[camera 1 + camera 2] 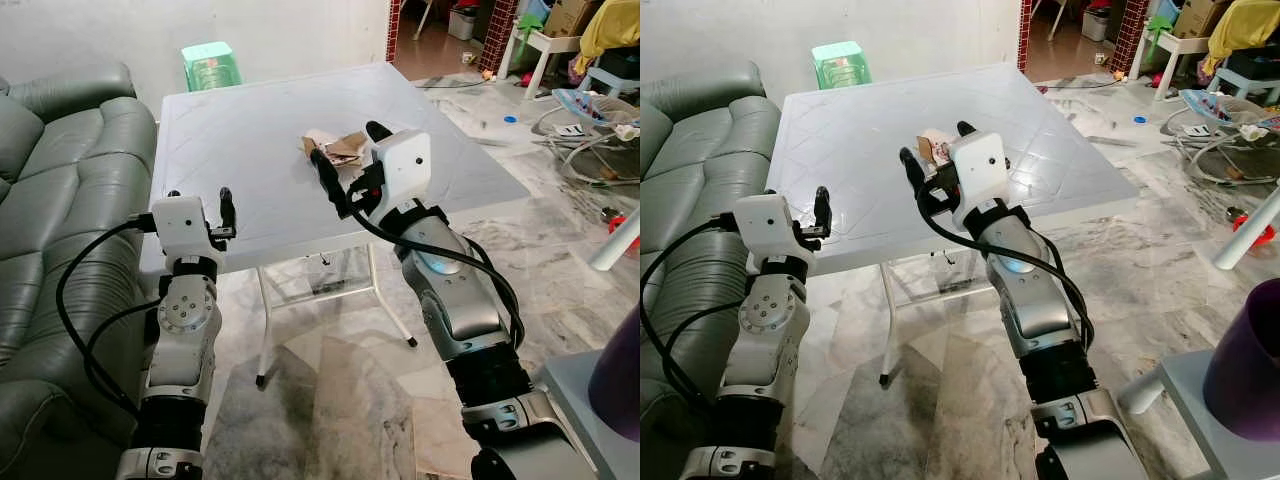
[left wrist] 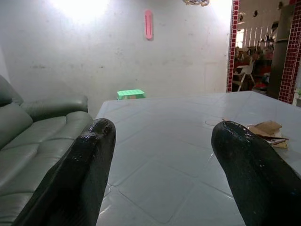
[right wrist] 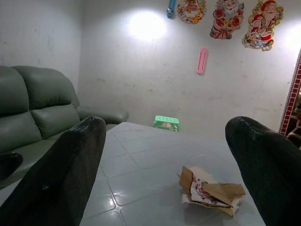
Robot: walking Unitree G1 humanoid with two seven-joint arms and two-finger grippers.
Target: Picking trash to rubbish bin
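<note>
Here, crumpled brown paper trash [image 3: 210, 190] lies near the middle of a white table [image 1: 240, 170] as the right gripper [image 1: 348, 160] hovers just before it, fingers wide, the left gripper [image 1: 200, 205] likewise spread at the table's near edge beside a green sofa [image 1: 60, 200].

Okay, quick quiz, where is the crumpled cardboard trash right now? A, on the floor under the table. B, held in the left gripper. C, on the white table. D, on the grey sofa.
C: the crumpled cardboard trash lies on the white table, just ahead of the open right gripper, which has not closed on it.
</note>
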